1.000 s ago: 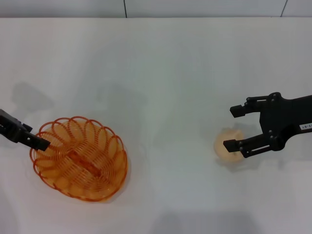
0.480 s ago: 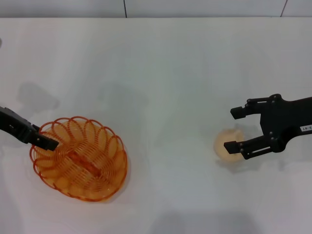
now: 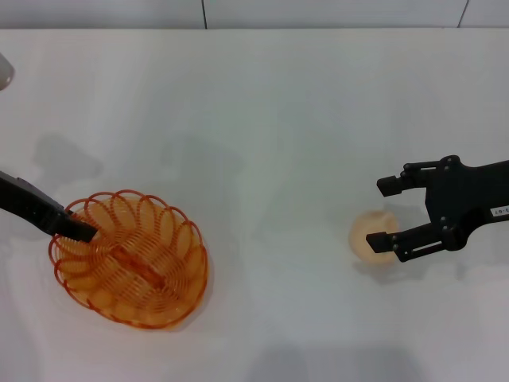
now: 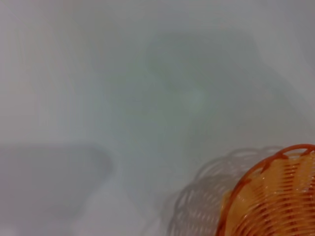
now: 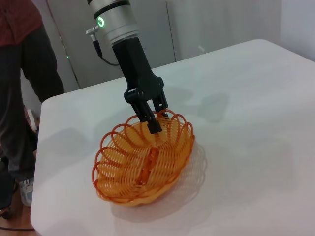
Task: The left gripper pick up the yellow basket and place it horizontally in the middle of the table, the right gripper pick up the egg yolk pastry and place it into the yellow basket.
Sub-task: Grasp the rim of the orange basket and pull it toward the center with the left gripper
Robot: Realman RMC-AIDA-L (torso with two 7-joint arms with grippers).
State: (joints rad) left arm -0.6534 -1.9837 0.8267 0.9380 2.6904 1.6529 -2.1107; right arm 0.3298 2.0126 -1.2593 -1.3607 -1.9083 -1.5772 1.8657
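white table [image 3: 278,103], yellow basket [image 3: 131,259], egg yolk pastry [image 3: 367,239]

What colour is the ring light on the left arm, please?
Green; the ring light glows on the grey segment above the left pincer, clearest in the right wrist view.

Glowing orange-yellow basket [image 3: 130,259] showing looping wire lines, pale beige pastry [image 3: 371,238], plain white table [image 3: 262,119], black grippers [image 3: 390,213], green ring light [image 5: 101,21] shining

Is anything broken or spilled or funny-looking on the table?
Nothing stands out. The oval orange-yellow wire basket sits upright and whole on the white table, and the small round beige pastry looks intact.
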